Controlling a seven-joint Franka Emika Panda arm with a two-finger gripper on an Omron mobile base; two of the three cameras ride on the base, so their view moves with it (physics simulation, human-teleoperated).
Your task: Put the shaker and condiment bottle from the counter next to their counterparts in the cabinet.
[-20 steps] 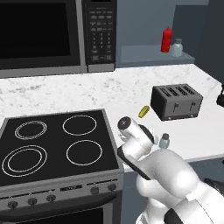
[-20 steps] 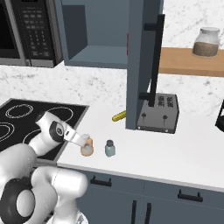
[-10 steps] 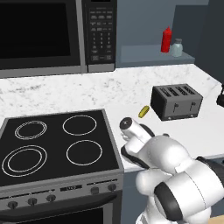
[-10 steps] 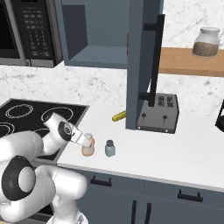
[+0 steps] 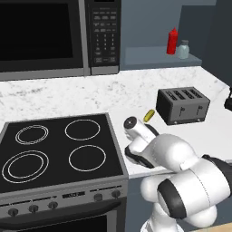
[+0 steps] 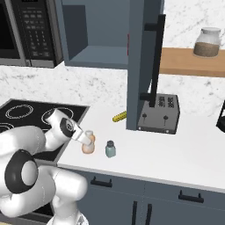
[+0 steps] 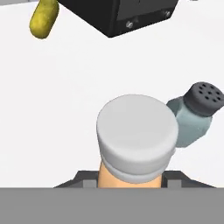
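Orange condiment bottle point(image 6: 88, 143) upright, lifted just off the counter point(image 6: 184, 151) between pincer point(image 7: 131, 179) tips; shaker point(image 6: 110, 149) beside.

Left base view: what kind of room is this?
A kitchen, rendered: a black four-ring glass cooktop under a black microwave, and a dark four-slot toaster on the white counter.

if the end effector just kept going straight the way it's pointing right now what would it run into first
The white counter, with the lifted orange condiment bottle: its whitish cap sits right between the end effector fingers, so it moves along. Past it lies the white counter; the shaker stands just off to one side, probably out of the line.
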